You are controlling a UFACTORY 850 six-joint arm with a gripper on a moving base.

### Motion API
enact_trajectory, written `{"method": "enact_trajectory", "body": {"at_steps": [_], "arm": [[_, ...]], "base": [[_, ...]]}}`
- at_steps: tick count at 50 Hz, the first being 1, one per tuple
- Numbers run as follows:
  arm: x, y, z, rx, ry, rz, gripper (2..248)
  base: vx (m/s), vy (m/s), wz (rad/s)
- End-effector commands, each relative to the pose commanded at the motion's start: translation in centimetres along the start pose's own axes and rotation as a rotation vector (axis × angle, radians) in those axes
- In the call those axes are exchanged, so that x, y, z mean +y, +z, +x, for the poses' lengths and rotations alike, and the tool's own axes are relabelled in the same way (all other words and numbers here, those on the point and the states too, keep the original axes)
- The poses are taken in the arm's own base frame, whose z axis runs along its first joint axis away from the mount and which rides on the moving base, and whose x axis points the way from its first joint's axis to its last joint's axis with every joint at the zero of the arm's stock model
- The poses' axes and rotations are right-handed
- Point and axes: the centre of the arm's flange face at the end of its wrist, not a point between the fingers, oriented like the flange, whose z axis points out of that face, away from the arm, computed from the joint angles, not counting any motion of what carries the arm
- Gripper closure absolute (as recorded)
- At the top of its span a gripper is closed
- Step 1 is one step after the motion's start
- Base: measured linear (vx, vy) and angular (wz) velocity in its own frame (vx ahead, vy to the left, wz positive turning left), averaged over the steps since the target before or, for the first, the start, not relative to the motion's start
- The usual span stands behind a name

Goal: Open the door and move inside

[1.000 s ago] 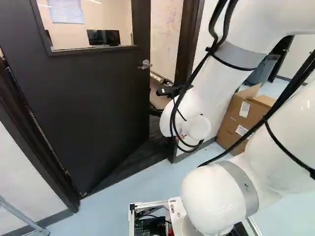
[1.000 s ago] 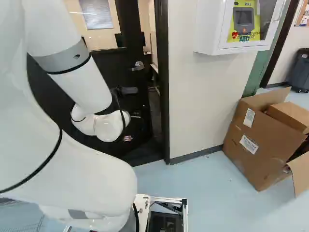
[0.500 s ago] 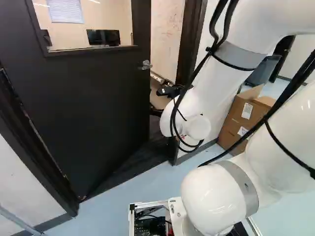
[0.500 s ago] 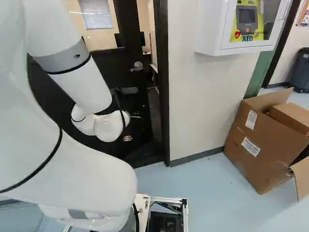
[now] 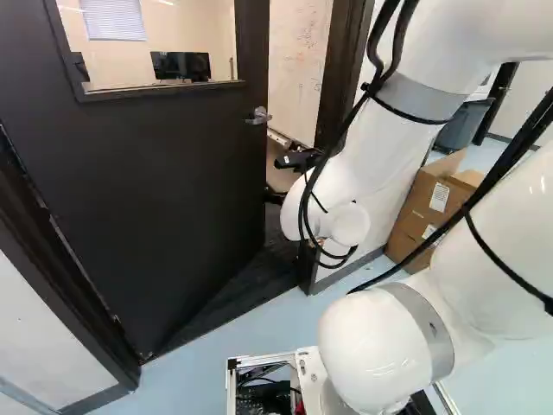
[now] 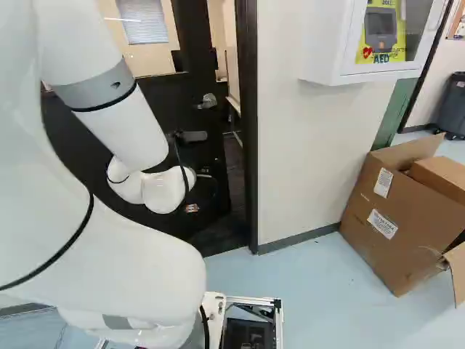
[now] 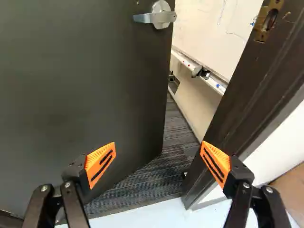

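The door [image 5: 155,173] stood partly open ahead of the arm, a gap with striped carpet [image 7: 152,175] lying between its free edge and the doorframe [image 7: 237,104]. Low by that opening, the gripper [image 6: 192,208] was mostly hidden; in the wrist view the gripper [image 7: 157,159] had its fingers spread wide, gripping nothing, well below the handle [image 7: 160,17].

Bright light, small highlights on arm [image 5: 373,354]
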Motion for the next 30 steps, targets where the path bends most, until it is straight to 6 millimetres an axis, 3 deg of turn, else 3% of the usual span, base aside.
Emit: {"method": "enact_trajectory", "body": {"at_steps": [30], "arm": [[0.0, 0.0, 0.0, 0.0, 0.0, 0.0, 3]], "base": [[0.076, 0.103, -0.015]]}}
